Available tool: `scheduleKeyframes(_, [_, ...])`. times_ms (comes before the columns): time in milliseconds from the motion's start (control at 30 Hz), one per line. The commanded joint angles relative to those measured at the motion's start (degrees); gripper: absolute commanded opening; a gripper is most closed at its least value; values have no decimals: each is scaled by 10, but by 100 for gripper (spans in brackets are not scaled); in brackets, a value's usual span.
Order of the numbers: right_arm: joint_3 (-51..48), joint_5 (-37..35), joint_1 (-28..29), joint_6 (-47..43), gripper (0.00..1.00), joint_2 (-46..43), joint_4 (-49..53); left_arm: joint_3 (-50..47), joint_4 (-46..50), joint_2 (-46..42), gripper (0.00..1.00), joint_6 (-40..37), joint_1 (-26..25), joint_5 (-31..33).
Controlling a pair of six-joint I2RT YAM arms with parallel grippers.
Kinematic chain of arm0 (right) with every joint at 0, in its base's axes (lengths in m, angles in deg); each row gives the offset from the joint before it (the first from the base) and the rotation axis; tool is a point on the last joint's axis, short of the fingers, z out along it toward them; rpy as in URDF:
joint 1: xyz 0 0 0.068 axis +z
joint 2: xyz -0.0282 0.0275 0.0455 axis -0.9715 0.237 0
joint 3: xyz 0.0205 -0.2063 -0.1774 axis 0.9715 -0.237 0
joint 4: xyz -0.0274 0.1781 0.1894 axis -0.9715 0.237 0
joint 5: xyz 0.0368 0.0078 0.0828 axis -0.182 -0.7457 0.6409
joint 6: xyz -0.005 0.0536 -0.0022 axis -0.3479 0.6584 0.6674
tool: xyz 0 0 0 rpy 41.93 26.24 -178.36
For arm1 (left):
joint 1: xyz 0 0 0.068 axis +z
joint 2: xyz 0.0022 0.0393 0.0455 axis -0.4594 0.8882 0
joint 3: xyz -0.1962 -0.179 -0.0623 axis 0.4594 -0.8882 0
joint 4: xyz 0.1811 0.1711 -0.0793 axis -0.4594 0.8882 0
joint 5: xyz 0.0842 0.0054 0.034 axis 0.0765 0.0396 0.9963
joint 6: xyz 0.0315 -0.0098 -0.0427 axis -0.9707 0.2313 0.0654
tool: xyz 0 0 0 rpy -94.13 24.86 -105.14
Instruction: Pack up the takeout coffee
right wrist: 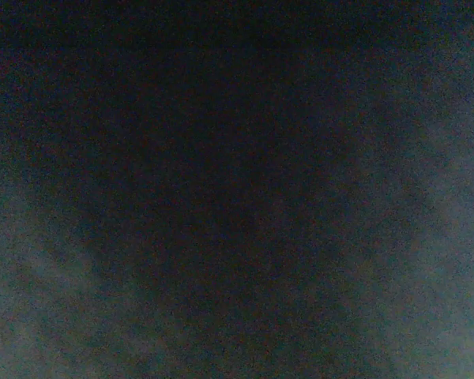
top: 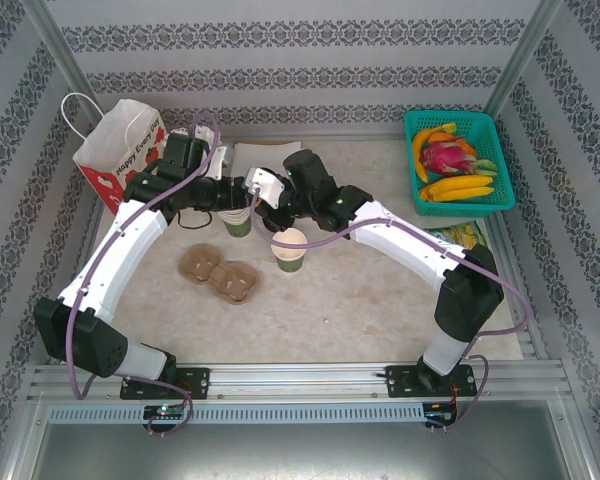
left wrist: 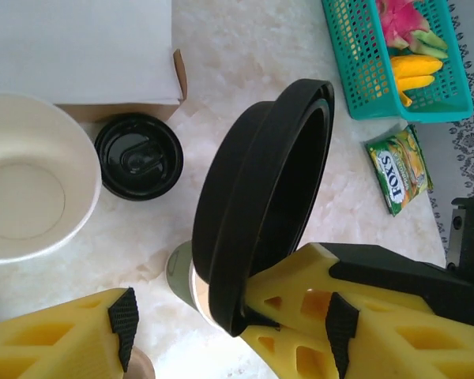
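Observation:
The takeout coffee's olive-green cup point(left wrist: 176, 273) stands lidless with its cream inside showing; from above it is the cup point(top: 238, 223) in front of both grippers. Its round black lid point(left wrist: 261, 197) hangs tilted on edge just above it. My right gripper point(top: 257, 200) is shut on the lid's lower rim, its yellow fingers point(left wrist: 296, 294) reaching in from the right. My left gripper point(left wrist: 232, 324) is open, its pads point(left wrist: 125, 324) apart on either side of the lid and cup, touching neither. The right wrist view is dark.
A cardboard cup carrier point(top: 218, 272) sits in front. Another black lid point(left wrist: 138, 156) lies by a white box point(left wrist: 79, 47), beside a lidless cream cup point(left wrist: 31, 189). A gift bag point(top: 120, 150) stands back left, a teal fruit basket point(top: 458, 160) back right, a candy packet point(left wrist: 399, 170) near it.

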Motion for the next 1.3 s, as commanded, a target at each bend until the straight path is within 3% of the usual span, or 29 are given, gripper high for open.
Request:
scheduleKeyframes(0, [-6, 4, 19, -21, 4, -9, -42, 1, -24, -5, 62, -13, -21, 19])
scheduleKeyframes(133, [-9, 5, 20, -7, 4, -12, -47, -10, -39, -14, 49, -1, -20, 71])
scheduleKeyframes(233, [-13, 16, 21, 7, 4, -17, -54, -24, -64, -17, 44, 9, -20, 74])
scheduleKeyframes(467, [-26, 30, 21, 39, 5, -23, -78, -25, -82, 3, 38, 17, -20, 63])
scheduleKeyframes(667, [-22, 41, 20, 90, 7, -28, -79, -34, -107, 1, 18, 12, -20, 60])
scheduleKeyframes(733, [-27, 50, 14, 126, 13, -41, -85, -43, -121, -5, 13, 2, -20, 63])
scheduleKeyframes(800, [-35, 52, 4, 177, 26, -59, -94, -50, -134, -11, 8, -15, -20, 71])
scheduleKeyframes(867, [-42, 56, -11, 260, 51, -76, -101, -54, -149, -18, 3, -41, -20, 79])
scheduleKeyframes(967, [-35, 35, -26, 441, 70, -92, -96, -56, -175, -26, 0, -88, -22, 104])
scheduleKeyframes(1067, [-25, 25, -40, 685, 76, -96, -106, -73, -232, -37, 0, -140, -26, 144])
scheduleKeyframes(1167, [-27, 50, -50, 909, 74, -81, -149, -95, -314, -45, 0, -195, -32, 185])
scheduleKeyframes(1267, [3, 88, -51, 1058, 77, -53, -176, -117, -402, -47, 0, -261, -46, 203])
